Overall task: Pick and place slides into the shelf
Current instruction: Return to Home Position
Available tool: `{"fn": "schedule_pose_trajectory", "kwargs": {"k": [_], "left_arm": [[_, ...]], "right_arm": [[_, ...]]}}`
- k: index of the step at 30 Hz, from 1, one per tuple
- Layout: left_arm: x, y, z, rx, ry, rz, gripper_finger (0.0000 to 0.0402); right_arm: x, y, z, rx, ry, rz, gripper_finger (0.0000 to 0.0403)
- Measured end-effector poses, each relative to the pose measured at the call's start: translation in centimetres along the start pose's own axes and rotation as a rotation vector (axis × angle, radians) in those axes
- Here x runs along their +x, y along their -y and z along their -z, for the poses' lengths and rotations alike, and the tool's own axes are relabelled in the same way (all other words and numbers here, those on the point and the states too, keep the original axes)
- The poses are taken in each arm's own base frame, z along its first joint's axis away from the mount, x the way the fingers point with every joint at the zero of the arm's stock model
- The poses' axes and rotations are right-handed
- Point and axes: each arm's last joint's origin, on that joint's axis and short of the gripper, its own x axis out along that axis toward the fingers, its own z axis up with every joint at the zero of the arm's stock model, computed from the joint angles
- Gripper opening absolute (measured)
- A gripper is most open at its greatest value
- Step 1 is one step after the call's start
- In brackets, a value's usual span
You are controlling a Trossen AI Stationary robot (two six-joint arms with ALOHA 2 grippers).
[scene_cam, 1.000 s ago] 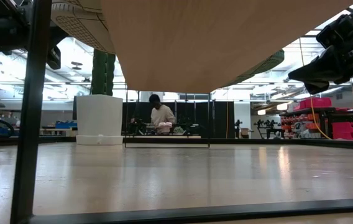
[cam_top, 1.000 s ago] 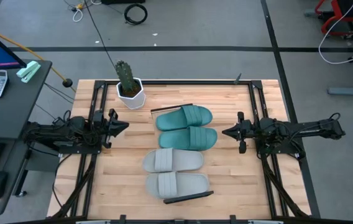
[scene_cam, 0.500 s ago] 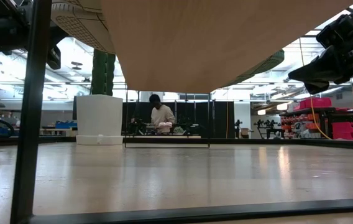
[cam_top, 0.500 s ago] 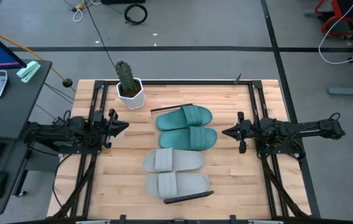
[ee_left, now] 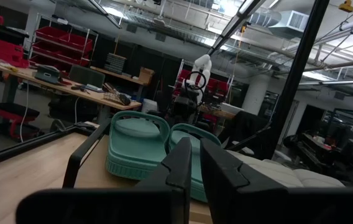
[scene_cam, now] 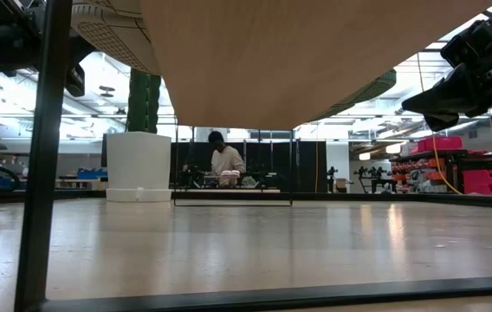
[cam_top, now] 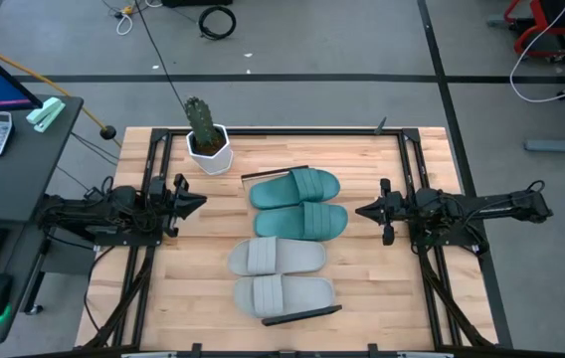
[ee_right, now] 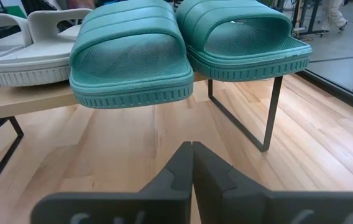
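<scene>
Two teal slides (cam_top: 298,203) and two light grey slides (cam_top: 279,275) lie side by side in a row, soles down, on the shelf (ee_right: 27,102), a pale board on thin black legs (ee_right: 270,118) in the middle of the table. The teal pair (ee_right: 183,46) overhangs the board's edge toward my right gripper. My left gripper (cam_top: 201,202) hovers at the table's left, shut, pointing at the slides (ee_left: 136,146). My right gripper (cam_top: 359,211) hovers at the table's right, shut, pointing at the teal pair. Neither touches anything.
A cactus in a white pot (cam_top: 208,139) stands at the far left of the table, beside the shelf's far end. Black frame rails (cam_top: 153,169) run along both table sides. A person (scene_cam: 225,160) stands in the room far behind. Bare wood lies between each gripper and the shelf.
</scene>
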Motion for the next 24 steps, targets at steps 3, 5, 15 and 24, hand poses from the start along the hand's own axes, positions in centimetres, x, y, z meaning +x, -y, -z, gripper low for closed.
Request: {"fn": "schedule_pose_trajectory", "kwargs": {"k": [3, 5, 15, 24], "left_arm": [[0.0, 0.0, 0.0, 0.0, 0.0, 0.0, 0.0037], [0.0, 0.0, 0.0, 0.0, 0.0, 0.0, 0.0034], [0.0, 0.0, 0.0, 0.0, 0.0, 0.0, 0.0034], [0.0, 0.0, 0.0, 0.0, 0.0, 0.0, 0.0036]], "right_arm": [[0.0, 0.0, 0.0, 0.0, 0.0, 0.0, 0.0014], [0.0, 0.0, 0.0, 0.0, 0.0, 0.0, 0.0014], [0.0, 0.0, 0.0, 0.0, 0.0, 0.0, 0.0015], [0.0, 0.0, 0.0, 0.0, 0.0, 0.0, 0.0015]]}}
